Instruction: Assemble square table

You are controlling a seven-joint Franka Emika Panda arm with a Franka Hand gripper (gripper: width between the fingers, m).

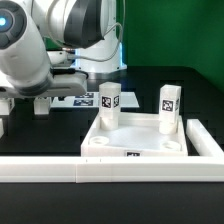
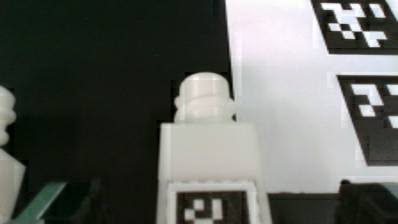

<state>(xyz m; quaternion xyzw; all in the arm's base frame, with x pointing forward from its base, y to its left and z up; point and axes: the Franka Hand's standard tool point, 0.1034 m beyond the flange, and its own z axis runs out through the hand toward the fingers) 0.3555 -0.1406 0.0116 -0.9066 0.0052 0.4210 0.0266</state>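
The square table's white slab [image 1: 135, 137] lies flat at the centre. Two tagged white legs stand upright at its far corners, one [image 1: 108, 101] on the exterior view's left and one [image 1: 168, 106] on its right. In the wrist view a third leg [image 2: 210, 150] lies on the black table, with its rounded threaded tip pointing away from the camera and its tag nearest it. My gripper [image 2: 205, 210] is open and straddles the tagged end of this leg. One finger [image 2: 43, 203] shows on each side, clear of the leg. In the exterior view the gripper [image 1: 28, 103] hangs low at the left.
The marker board [image 2: 311, 90] lies right beside the lying leg. Another white leg [image 2: 9, 140] shows at the wrist view's edge. A long white border rail [image 1: 60, 170] runs along the front and up the exterior view's right side [image 1: 207, 140].
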